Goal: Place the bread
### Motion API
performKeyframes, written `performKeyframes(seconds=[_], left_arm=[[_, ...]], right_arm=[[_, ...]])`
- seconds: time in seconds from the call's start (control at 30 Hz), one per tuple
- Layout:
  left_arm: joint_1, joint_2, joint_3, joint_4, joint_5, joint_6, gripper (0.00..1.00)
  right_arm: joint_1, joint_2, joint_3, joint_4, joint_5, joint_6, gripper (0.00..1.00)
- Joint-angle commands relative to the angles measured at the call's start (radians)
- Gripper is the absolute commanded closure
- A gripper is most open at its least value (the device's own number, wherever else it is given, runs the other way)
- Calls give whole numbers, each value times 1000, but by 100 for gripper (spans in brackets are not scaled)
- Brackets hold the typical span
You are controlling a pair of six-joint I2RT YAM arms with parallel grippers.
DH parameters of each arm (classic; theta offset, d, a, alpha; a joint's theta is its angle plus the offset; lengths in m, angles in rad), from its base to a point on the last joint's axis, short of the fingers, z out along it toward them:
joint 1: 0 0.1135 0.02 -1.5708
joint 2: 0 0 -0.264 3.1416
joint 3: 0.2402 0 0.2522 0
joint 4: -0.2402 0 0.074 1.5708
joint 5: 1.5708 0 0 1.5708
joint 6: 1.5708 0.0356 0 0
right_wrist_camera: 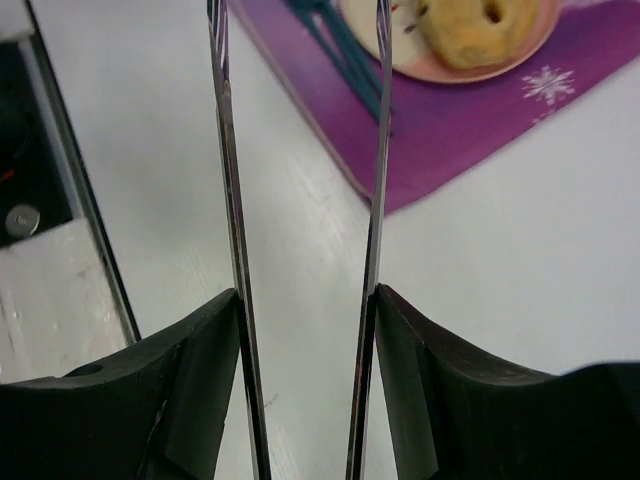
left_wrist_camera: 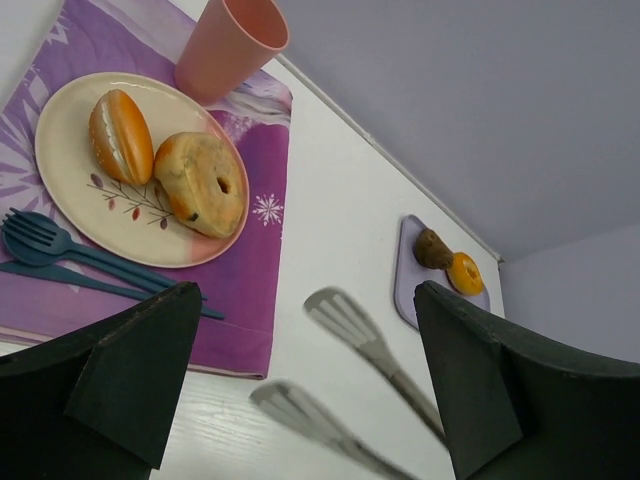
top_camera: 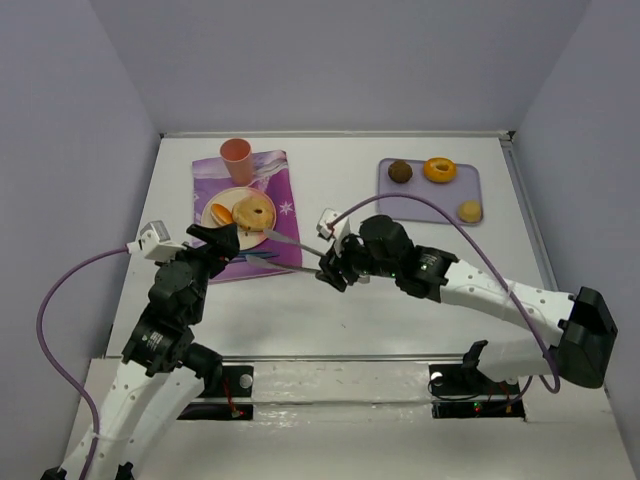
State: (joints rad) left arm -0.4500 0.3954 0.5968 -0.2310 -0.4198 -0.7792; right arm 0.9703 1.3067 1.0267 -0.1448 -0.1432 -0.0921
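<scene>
My left arm (top_camera: pixel 165 320) reaches forward from its base with the elbow bent, and the left gripper (top_camera: pixel 215 240) hangs at its tip, fingers (left_wrist_camera: pixel 140 370) spread wide apart. My right arm (top_camera: pixel 480 290) stretches leftward from its base, forearm low and wrist turned toward the left arm. The right gripper (top_camera: pixel 335 268) is clamped on the tongs (right_wrist_camera: pixel 228 150) — one finger pressing each blade from the outside.

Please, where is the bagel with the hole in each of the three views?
Top external: the bagel, left of centre.
Left wrist: bagel upper left, on the plate.
Right wrist: bagel at the top edge, right of the tongs, partly cut off.
Shared landmark: purple placemat.
</scene>
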Motion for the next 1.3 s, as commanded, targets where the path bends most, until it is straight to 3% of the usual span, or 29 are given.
performKeyframes(seconds=[0.0,0.1,0.43,0.5,0.6,0.7,0.87,1.07,1.13,1.27], left_arm=[[2,2,-12,32,6,0,1],[2,6,-6,35,15,-2,1],[2,17,-6,35,16,1,1],[2,17,-6,32,15,4,1],[2,16,-9,36,15,3,1],[2,19,-8,36,13,4,1],[2,19,-5,30,0,5,1],[2,8,-3,21,-14,1,1],[2,8,1,12,-23,1,1],[2,19,3,10,-43,0,1]], right_arm=[[5,-34,-129,171,-252,-90,41],[28,-17,-194,240,-328,-127,39],[68,261,-155,333,-274,-124,35],[68,273,-158,344,-248,-114,31],[68,241,-178,358,-199,-95,4],[68,195,-209,369,-145,-75,0],[68,46,-250,379,118,57,0],[68,-125,-306,347,626,193,0],[68,-158,-327,329,720,210,0],[68,-218,-340,312,689,245,0]])
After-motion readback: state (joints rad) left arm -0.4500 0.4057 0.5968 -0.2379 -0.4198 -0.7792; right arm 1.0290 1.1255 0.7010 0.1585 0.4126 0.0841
